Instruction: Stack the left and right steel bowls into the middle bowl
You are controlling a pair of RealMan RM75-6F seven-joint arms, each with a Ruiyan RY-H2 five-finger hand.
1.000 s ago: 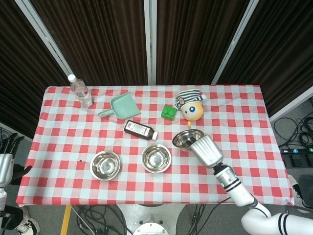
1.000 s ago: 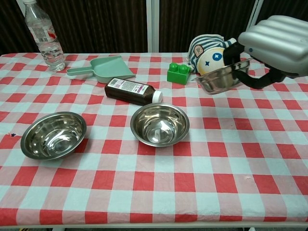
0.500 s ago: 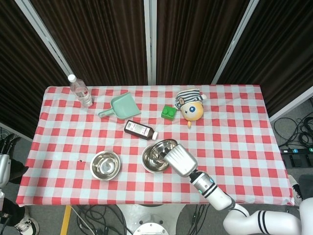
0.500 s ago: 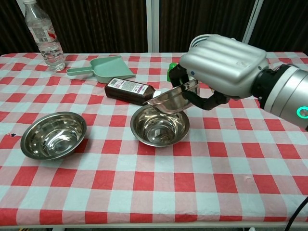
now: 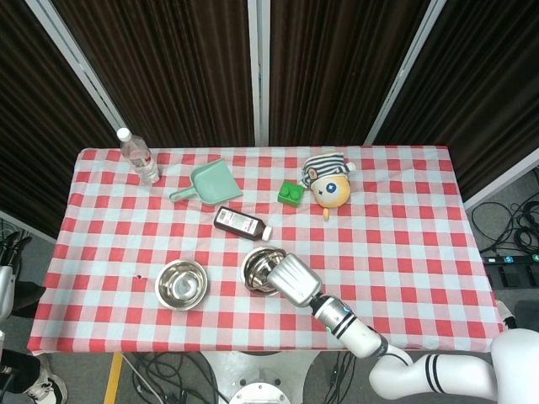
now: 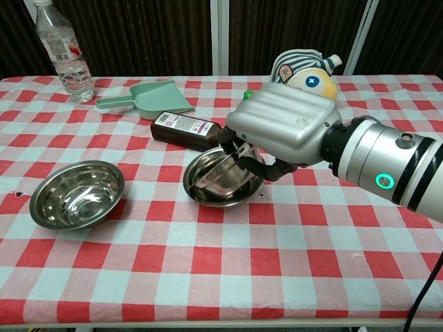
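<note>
Red-and-white checked cloth covers the counter (image 6: 208,277). Nearest, the shiny round steel bowl on the left (image 6: 77,193) sits untouched. Beside it, the right hand (image 6: 280,131) has swung in from the far right, where it held its steel bowl aloft a second ago, and now lowers that tilted bowl (image 6: 216,174) into the middle steel bowl (image 6: 197,197), fingers seemingly clasped on its rim, though the palm hides the grip. One stack is nearly done. Behind lies a brown bottle (image 6: 188,130). The left hand (image 5: 5,286) is partly cut off, but open and empty.
</note>
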